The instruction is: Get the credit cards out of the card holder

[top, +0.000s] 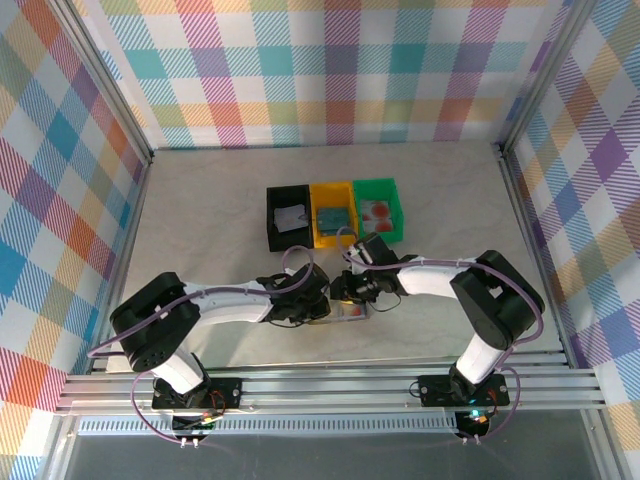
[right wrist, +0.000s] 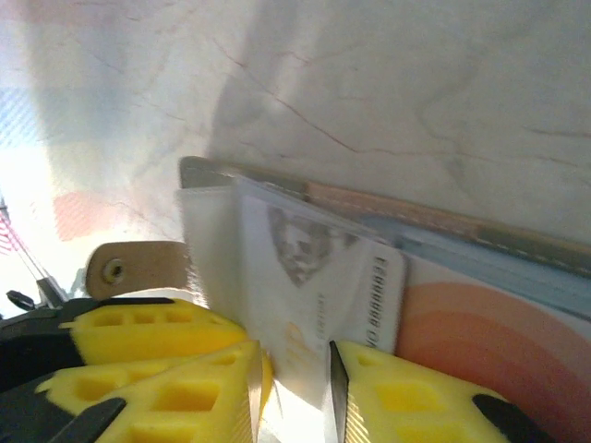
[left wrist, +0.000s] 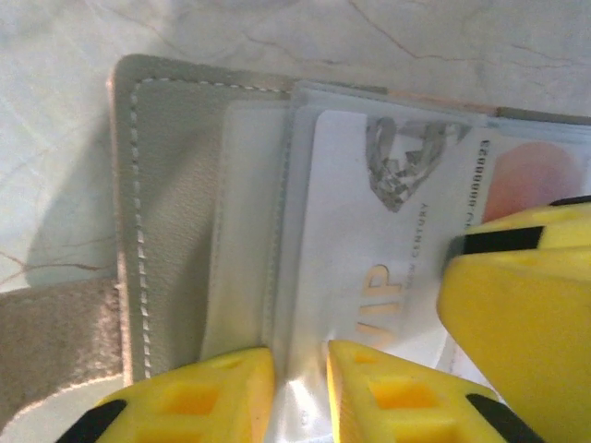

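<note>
Nearest the lens, left gripper (left wrist: 300,392): yellow fingers narrowly apart astride the clear pocket edge of the card holder (left wrist: 175,212); impossible to tell whether clamped. Right gripper (right wrist: 294,388): fingers slightly apart with the white card (right wrist: 314,277) between, grip likewise unconfirmed. Card holder open flat on the table (left wrist: 277,28) between both grippers, white card and pink card (right wrist: 480,341) in their pockets. Expect dragging of the whole card holder under weak hold-down; guard against card slip or buckling at the pocket mouth.

Card holder (left wrist: 175,212): matt, grained grey leather-like cover, stitched seam. Pocket sleeve (left wrist: 254,231): clear glossy plastic. Credit card (left wrist: 369,268): smooth, glossy white plastic.
</note>
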`<state>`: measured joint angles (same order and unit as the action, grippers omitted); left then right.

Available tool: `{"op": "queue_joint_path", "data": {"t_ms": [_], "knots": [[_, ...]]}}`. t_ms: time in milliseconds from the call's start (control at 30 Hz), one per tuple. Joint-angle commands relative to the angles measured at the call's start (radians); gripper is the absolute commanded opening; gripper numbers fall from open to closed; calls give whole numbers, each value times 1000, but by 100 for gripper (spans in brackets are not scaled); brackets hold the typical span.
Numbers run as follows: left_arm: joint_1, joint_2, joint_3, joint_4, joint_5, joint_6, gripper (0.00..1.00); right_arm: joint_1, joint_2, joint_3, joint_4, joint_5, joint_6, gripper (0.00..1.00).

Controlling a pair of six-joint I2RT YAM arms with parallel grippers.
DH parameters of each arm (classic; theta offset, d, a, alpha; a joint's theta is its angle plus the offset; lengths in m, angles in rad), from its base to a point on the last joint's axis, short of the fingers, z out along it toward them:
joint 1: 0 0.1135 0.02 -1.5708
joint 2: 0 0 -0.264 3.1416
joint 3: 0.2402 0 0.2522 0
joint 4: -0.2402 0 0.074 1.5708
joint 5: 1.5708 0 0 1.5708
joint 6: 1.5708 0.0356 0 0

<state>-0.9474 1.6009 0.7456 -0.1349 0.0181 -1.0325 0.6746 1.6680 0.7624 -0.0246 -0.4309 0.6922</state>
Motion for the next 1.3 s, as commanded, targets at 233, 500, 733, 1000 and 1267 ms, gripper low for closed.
{"op": "queue_joint_path", "data": {"t_ms": [233,500,733,1000,1267], "knots": [[-25,-10,8,-266,-90,78,37,0,-89,9,-108,85,-11,26],[-16,-73,22,-329,-140,91,42,0,-73,11,-115,57,-15,26],[-8,-163,13,-330,-174,105,44,0,-82,13,-100,31,-17,26],[-1,-238,-46,-264,-166,79,45,21,-79,33,-91,15,-7,24],[5,-191,-62,-290,-162,53,43,61,-63,65,-96,14,4,24]]}}
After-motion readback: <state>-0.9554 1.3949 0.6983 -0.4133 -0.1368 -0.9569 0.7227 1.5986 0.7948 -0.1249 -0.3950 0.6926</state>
